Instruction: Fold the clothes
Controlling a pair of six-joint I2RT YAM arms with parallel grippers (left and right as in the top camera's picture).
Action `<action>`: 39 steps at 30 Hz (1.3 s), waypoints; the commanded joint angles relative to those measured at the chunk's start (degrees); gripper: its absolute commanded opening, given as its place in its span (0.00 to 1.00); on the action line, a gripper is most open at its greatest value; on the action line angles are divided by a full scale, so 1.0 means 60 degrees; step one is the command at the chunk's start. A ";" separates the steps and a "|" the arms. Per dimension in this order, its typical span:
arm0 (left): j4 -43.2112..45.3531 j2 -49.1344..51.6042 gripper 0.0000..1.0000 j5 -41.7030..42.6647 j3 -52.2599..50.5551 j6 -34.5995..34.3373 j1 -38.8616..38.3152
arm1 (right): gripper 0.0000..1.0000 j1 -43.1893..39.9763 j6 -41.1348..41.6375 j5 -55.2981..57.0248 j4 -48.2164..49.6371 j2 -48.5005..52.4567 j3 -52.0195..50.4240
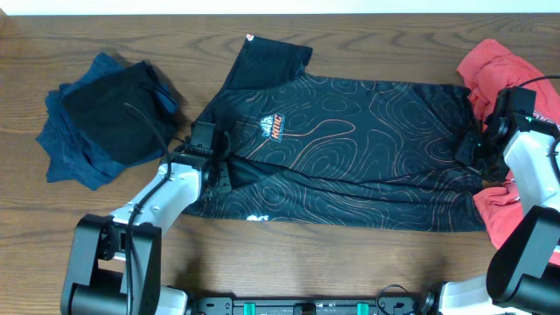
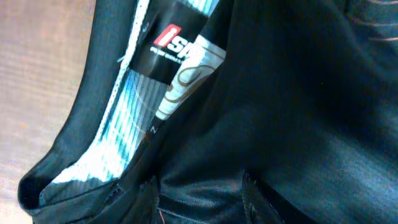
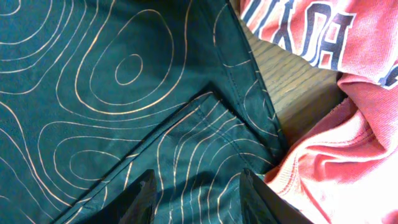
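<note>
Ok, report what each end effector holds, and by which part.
Right end effector: open over the jersey at its hem, holding nothing. Left end effector: at its collar; grip cannot be told.

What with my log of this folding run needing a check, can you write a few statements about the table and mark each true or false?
1. The black jersey lies spread out on the table. True.
2. The red garment lies on the left side. False: it lies at the end by the right tool; the dark blue clothes are on the left.
3. The right tool is over the jersey with its fingers apart. True.
4. The jersey's chest logo is at the end by the right tool. False: it is at the other end, close to the left tool.
</note>
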 commanded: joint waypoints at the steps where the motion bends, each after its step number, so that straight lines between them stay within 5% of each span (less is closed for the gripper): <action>1: -0.0772 0.0372 0.46 -0.0036 -0.0546 -0.0634 -0.0004 | 0.42 0.0091 -0.0160 -0.0066 -0.0018 -0.0051 0.0091; 13: -0.1632 0.0073 0.46 -0.0324 -0.0466 -0.1359 0.0022 | 0.43 0.0091 -0.0160 -0.0076 -0.0015 -0.0051 0.0091; 20: -0.1599 -0.1621 0.69 -0.0168 0.1410 0.0539 0.0084 | 0.51 0.0091 -0.0437 -0.0612 0.0036 -0.0069 0.0098; 22: -0.1719 -0.1603 0.69 0.0277 0.2455 0.1144 0.0240 | 0.54 0.0095 -0.0484 -0.0834 0.0069 -0.0124 0.0098; 32: -0.1763 0.2251 0.77 0.2087 0.7657 0.2940 0.1122 | 0.68 0.0699 -0.0809 -0.1330 0.0069 -0.0896 0.0124; 39: -0.1056 0.5191 0.79 0.2430 0.9810 0.3912 0.1268 | 0.68 0.1042 -0.0907 -0.1355 -0.0127 -0.1107 0.0124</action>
